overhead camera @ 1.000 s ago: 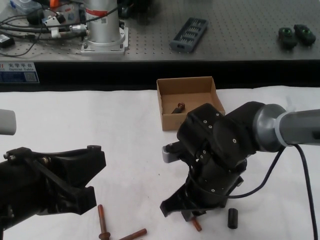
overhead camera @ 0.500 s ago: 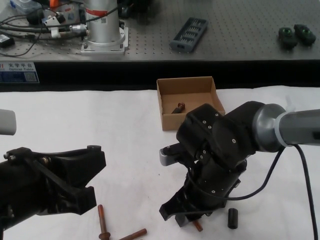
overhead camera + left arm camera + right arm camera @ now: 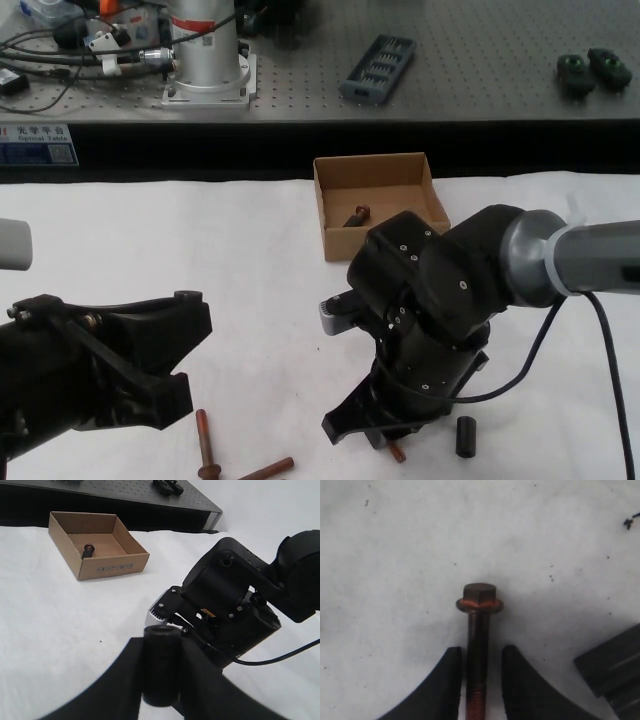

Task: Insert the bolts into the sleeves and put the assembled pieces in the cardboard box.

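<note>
The right gripper [image 3: 481, 655] is down on the white cloth [image 3: 395, 555] with its fingers apart. They straddle the shank of a copper-coloured flanged bolt [image 3: 479, 625], with a narrow gap on either side. The bolt's hex head points out past the fingertips and its threads lie deeper between them.

The left gripper [image 3: 161, 652] is clamped on a black sleeve [image 3: 161, 680], bore upward, well short of the cardboard box [image 3: 330, 215]. One assembled piece [image 3: 357, 214] already lies in that box. A spare sleeve [image 3: 465, 436] and two more bolts [image 3: 205, 440] wait on the cloth.

The step in hand looks like the grasp. The fingers should close squarely on the shank and stay centred so the bolt does not roll. The lift should be straight. Gripping nearer the head would likely leave more thread free to enter the sleeve.
</note>
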Robot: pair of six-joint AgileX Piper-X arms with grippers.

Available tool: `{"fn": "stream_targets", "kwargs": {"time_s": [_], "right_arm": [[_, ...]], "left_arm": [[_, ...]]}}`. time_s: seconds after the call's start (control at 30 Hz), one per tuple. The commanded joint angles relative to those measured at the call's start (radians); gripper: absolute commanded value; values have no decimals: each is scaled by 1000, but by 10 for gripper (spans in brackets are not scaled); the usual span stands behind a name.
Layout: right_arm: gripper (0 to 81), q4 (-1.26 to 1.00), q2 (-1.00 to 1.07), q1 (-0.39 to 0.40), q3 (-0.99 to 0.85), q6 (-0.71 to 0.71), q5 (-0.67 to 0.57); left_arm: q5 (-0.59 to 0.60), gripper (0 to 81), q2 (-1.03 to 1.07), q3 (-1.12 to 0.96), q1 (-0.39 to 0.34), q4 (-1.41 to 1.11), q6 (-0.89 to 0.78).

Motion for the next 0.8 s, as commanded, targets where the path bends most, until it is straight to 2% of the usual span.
{"fn": "stream_targets", "kwargs": {"time_s": [0.0,0.07,0.23,0.3,0.63,0.77], "right_arm": [[230,80,32,-12,26,-4,111],[221,83,32,-12,26,-4,129],[64,85,32,-12,26,-16,91],[31,78,32,-12,26,-19,55],[31,66,32,-12,26,-21,34],[31,29,9,-12,26,-54,-34]], "left_arm": [[5,73,-8,-5,3,-6,-2],[5,73,-8,-5,3,-6,-2],[5,73,-8,-5,3,-6,-2],[5,73,-8,-5,3,-6,-2],[5,73,-8,-5,3,-6,-2],[5,73,-8,-5,3,-6,-2]]}}
